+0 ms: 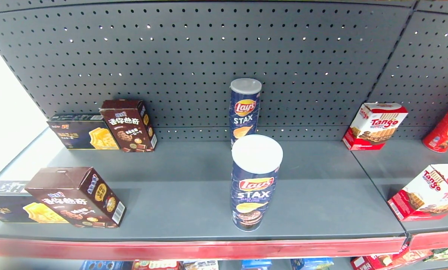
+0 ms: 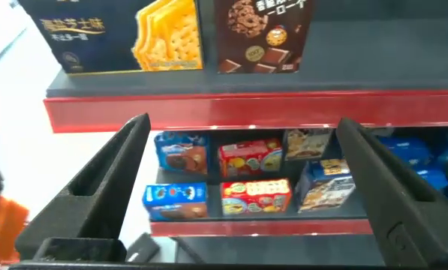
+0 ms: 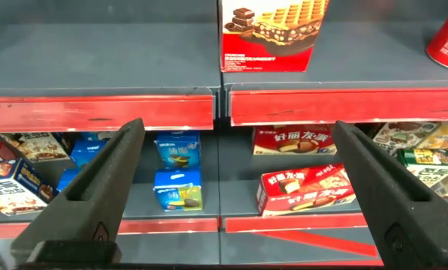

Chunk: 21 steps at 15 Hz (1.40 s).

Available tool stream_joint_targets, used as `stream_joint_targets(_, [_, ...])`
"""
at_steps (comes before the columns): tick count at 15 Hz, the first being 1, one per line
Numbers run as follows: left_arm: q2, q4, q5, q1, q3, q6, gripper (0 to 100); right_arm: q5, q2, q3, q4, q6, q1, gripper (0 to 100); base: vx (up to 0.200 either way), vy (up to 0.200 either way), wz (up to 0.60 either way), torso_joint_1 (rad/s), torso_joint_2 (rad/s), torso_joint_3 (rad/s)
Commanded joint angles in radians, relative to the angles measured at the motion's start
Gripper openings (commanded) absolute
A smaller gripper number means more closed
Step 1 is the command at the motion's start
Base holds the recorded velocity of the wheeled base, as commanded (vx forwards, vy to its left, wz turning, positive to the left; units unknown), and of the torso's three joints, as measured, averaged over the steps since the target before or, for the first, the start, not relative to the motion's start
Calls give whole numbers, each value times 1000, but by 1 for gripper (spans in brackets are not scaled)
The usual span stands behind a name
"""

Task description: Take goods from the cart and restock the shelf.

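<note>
Shelf (image 1: 179, 210) holds 2 chip cans (image 1: 252, 195); wrist views add lower tiers (image 2: 254, 223).

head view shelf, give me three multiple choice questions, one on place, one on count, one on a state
1. Where is the back chip can relative to the front chip can? A) behind it, by the pegboard B) left of it C) stacked on it
2. How many navy chip cans stand on the shelf? A) one B) two C) four
3. The left gripper is: A) open, empty B) shut on a can C) shut on a box
Answers: 1 A, it stands nearer the pegboard; 2 B, two upright cans; 3 A, fingers spread, nothing between.
</note>
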Motion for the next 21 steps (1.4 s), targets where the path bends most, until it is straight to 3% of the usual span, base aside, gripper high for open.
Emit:
stream_joint_targets(1, [-3, -1, -12, 0, 0, 8, 100, 0, 0, 0, 0, 0, 0, 100, 0, 0, 0, 0, 0, 0])
stream_joint_targets(3, [-3, -1, -48, 0, 0, 23, 100, 0, 0, 0, 0, 0, 0, 100, 0, 0, 0, 0, 0, 0])
stream_joint_targets(7, [-3, -1, -16, 0, 0, 8, 100, 6, 0, 0, -2, -5, 0, 100, 0, 0, 0, 0, 0, 0])
stream_joint_targets(21, [-3, -1, -12, 2, 0, 8, 100, 21, 2, 0, 0, -2, 2, 100, -14, 0, 0, 1, 0, 0])
